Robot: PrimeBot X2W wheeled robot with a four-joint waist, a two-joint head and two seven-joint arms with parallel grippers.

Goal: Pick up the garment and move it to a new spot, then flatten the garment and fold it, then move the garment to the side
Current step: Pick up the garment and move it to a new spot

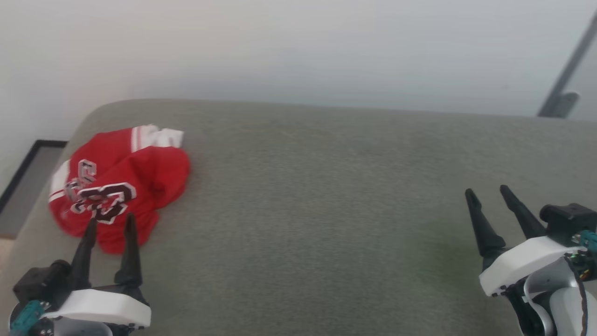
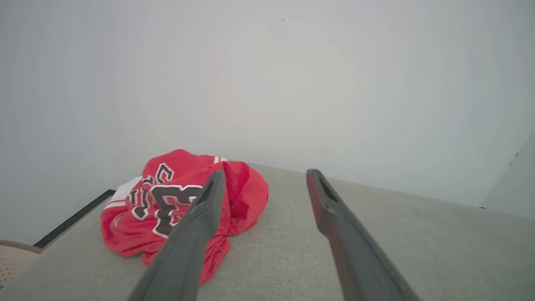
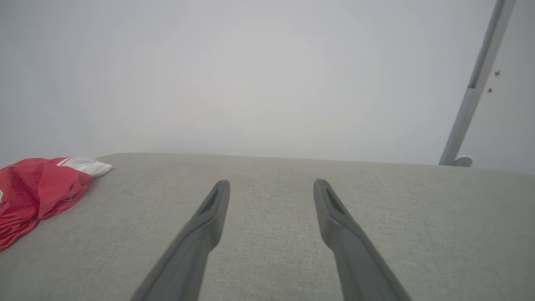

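I am aligning the left gripper [image 1: 111, 218], fingers spread and empty, with the garment [image 1: 140, 172] crumpled at the bench's [image 1: 326, 210] far left corner. The right gripper [image 1: 486, 189] is hanging open, well apart. I am targeting a raised fold.

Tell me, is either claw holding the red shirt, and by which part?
Nothing is held: left gripper and right gripper are open; the garment lies on the grey surface.
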